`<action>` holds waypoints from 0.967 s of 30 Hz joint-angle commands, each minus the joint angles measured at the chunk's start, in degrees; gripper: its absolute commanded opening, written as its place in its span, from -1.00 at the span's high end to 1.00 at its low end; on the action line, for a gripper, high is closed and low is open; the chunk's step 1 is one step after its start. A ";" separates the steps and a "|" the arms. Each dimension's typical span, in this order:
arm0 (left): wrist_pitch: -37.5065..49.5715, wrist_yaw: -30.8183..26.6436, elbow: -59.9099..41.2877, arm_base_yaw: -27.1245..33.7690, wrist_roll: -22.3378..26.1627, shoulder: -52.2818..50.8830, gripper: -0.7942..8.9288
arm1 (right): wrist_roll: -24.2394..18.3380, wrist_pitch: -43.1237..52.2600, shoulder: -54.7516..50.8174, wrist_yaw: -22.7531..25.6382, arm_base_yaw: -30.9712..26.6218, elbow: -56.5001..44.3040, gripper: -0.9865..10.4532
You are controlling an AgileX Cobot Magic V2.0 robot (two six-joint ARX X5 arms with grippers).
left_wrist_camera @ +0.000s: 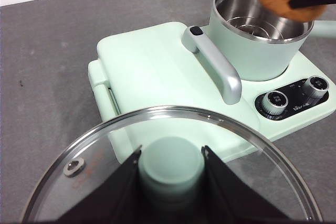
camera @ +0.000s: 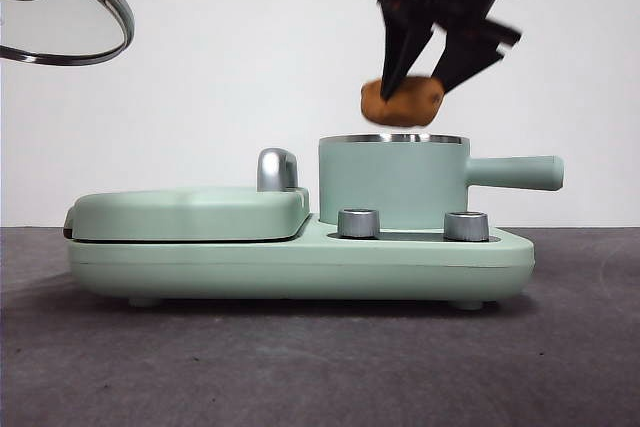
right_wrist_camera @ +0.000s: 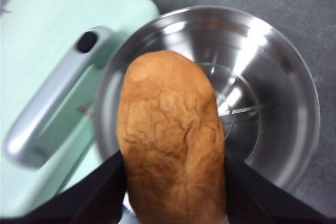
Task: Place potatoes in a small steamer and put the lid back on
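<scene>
while left tool (left_wrist_camera: 170, 174) clamps lid (left_wrist_camera: 94, 182), right tool (camera: 432, 75) suspends potato (camera: 402, 102).

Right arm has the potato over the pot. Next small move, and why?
Probably lower the right gripper straight down: it holds the potato just above the small steamer, whose steel inside looks empty. Release only once inside. The left gripper holds the lid off to the side.

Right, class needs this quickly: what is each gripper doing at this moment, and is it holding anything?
Left gripper: closed on the lid by its knob, held up off the steamer.
Right gripper: closed on the potato, above the open steamer.
</scene>
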 commanded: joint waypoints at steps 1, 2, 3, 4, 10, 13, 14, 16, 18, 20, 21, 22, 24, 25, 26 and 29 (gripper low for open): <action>1.60 -0.20 1.11 -0.11 -0.24 0.04 0.81 | -1.36 0.66 4.22 -0.17 -0.20 3.37 0.46; 1.62 -0.20 1.11 -0.11 -0.26 0.04 0.81 | -1.73 0.83 5.49 -0.13 -0.24 4.07 0.46; 1.62 -0.20 1.11 -0.11 -0.26 0.04 0.81 | -2.14 0.94 6.34 0.00 -0.28 4.55 0.46; 1.62 -0.20 1.11 -0.11 -0.26 0.04 0.81 | -2.29 1.49 7.34 0.02 -0.31 4.90 0.46; 1.62 -0.20 1.11 -0.11 -0.26 0.07 0.81 | -2.49 4.68 11.50 0.28 -0.28 5.14 0.46; 1.62 -0.20 1.11 -0.11 -0.26 0.07 0.81 | -2.95 5.09 12.50 0.98 -0.28 5.16 0.46; 1.62 -0.20 1.11 -0.11 -0.26 0.07 0.81 | -3.10 5.09 12.50 1.81 -0.28 5.16 0.46; 1.62 -0.20 1.11 -0.11 -0.26 0.07 0.81 | -3.30 5.03 12.50 1.97 -0.28 5.16 0.46; 1.62 -0.20 1.11 -0.11 -0.26 0.07 0.81 | -3.30 4.66 12.50 1.55 -0.28 5.16 0.40; 1.62 -0.20 1.11 -0.11 -0.26 0.07 0.81 | -3.32 4.63 12.50 1.55 -0.28 5.16 0.33; 1.60 -0.20 1.11 -0.11 -0.26 0.07 0.81 | -3.34 4.68 12.50 1.55 -0.22 5.16 0.32; 1.60 -0.20 1.11 -0.11 -0.26 0.07 0.81 | -3.39 4.70 12.48 1.55 -0.11 5.16 0.33; 1.57 -0.20 1.11 -0.11 -0.26 0.07 0.81 | -3.37 4.68 12.15 1.55 -0.11 5.84 0.32; 1.55 -0.20 1.11 -0.11 -0.24 0.07 0.81 | -3.37 4.68 11.56 1.55 -0.11 6.08 0.32; 1.55 -0.20 1.11 -0.11 -0.24 0.07 0.81 | -3.37 4.07 10.82 1.55 -0.11 6.69 0.33; 1.55 -0.20 1.11 -0.11 -0.24 0.04 0.81 | -2.58 -0.07 5.88 1.55 0.17 7.74 0.33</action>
